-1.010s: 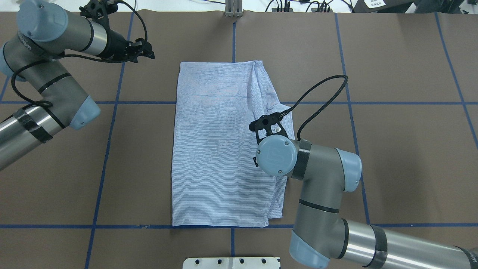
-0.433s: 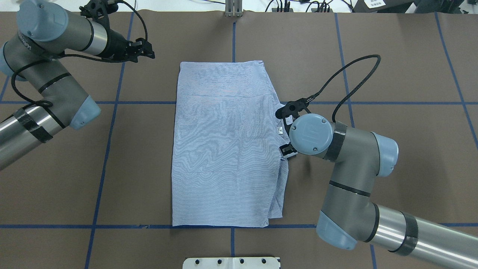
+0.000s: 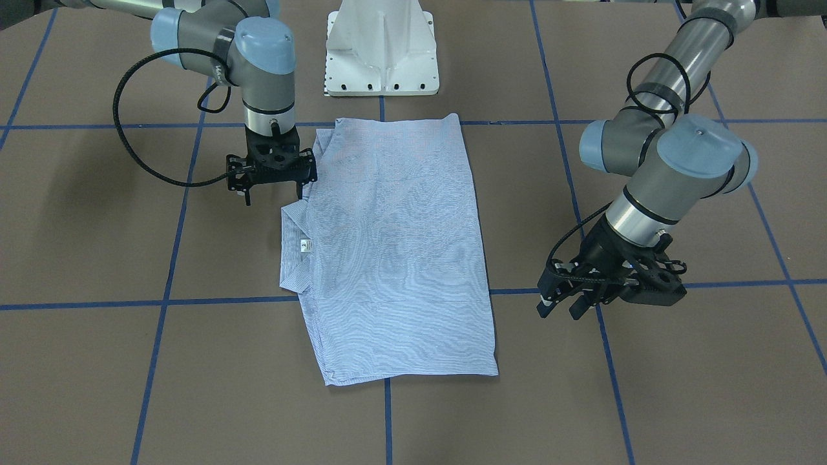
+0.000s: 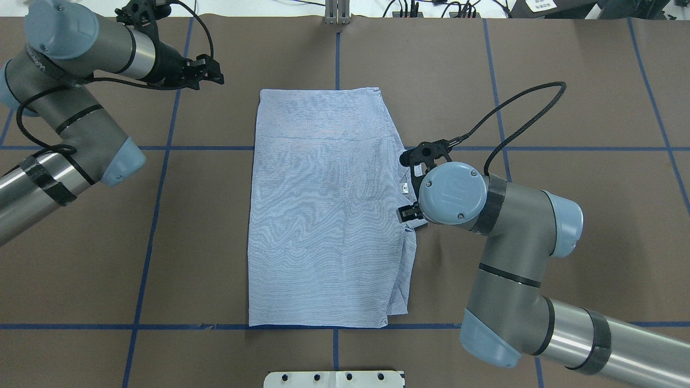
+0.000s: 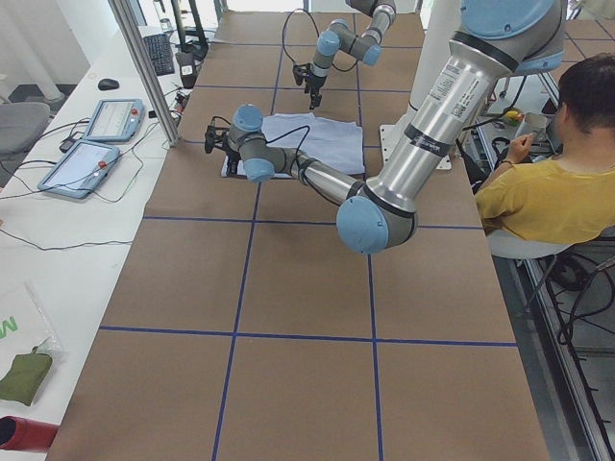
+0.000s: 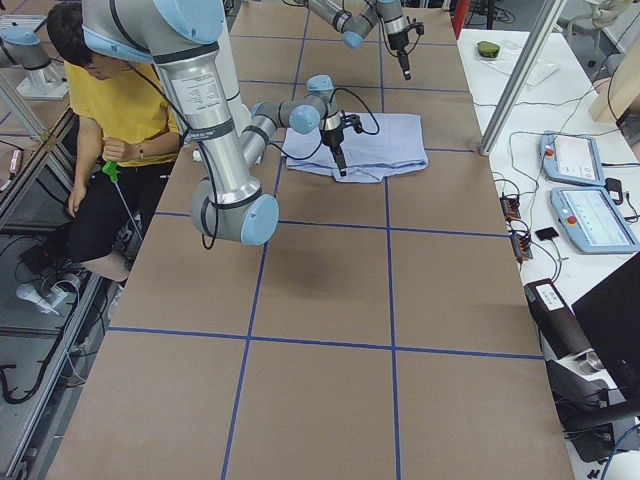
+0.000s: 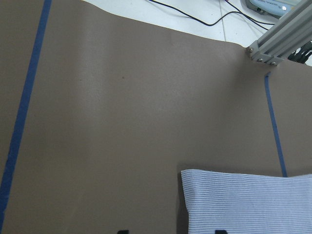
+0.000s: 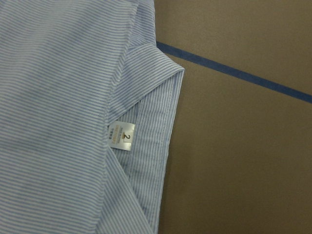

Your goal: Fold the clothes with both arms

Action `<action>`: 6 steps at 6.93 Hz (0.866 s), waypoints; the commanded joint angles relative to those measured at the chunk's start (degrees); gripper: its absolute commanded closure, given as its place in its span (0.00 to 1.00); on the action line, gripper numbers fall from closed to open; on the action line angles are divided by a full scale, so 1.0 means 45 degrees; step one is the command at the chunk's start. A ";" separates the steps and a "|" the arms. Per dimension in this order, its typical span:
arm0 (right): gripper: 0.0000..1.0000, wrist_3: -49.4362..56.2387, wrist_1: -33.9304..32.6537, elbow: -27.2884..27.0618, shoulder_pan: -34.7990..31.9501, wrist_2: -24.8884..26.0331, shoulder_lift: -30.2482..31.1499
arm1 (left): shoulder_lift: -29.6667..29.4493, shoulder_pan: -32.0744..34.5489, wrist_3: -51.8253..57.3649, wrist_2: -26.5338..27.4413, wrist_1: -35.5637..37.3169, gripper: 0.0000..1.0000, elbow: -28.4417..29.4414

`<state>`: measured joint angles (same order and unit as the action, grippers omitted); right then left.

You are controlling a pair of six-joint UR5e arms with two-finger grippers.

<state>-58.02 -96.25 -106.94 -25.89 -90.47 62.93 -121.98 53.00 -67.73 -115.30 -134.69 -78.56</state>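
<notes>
The light blue striped shirt (image 4: 323,215) lies folded into a flat rectangle at the middle of the table, and it also shows in the front view (image 3: 394,245). Its collar (image 8: 151,73) and white neck tag (image 8: 121,136) stick out at the robot's right edge. My right gripper (image 3: 274,194) hovers open and empty just above and beside the collar. My left gripper (image 3: 559,309) is open and empty over bare table, well to the left of the shirt's far corner (image 7: 243,200); it also shows in the overhead view (image 4: 217,75).
The white pedestal base (image 3: 382,48) stands at the near table edge. An aluminium post (image 4: 337,13) rises at the far edge. Blue tape lines cross the brown table. A person in yellow (image 5: 538,202) sits behind the robot. Control tablets (image 5: 96,144) lie off the far side.
My right gripper moved right, from over the shirt's body to its collar edge. The bunched right side of the shirt now lies flat only in its far part. The left arm has not moved.
</notes>
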 commanded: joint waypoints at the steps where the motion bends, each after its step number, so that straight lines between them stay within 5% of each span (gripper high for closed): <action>1: 0.00 -0.4483 0.0021 -0.0745 0.0788 0.0007 0.0019 | 0.0016 0.0020 -0.0007 0.0017 0.0009 0.33 -0.0023; 2: 0.00 -0.7931 0.0040 -0.1077 0.1392 0.0162 0.0078 | 0.0017 0.0020 -0.0007 0.0017 0.0009 0.33 -0.0023; 4: 0.10 -1.4126 0.0698 -0.1217 0.3517 0.2494 0.0097 | -0.0003 0.0020 -0.0026 0.0017 0.0009 0.33 -0.0042; 6: 0.15 -1.7502 0.2304 -0.1217 0.3993 0.2721 0.0583 | 0.0017 0.0020 -0.0026 0.0037 0.0087 0.33 -0.0198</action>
<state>-126.33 -89.01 -112.40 -10.00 -79.61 64.14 -121.93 53.09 -67.84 -115.17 -134.41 -79.17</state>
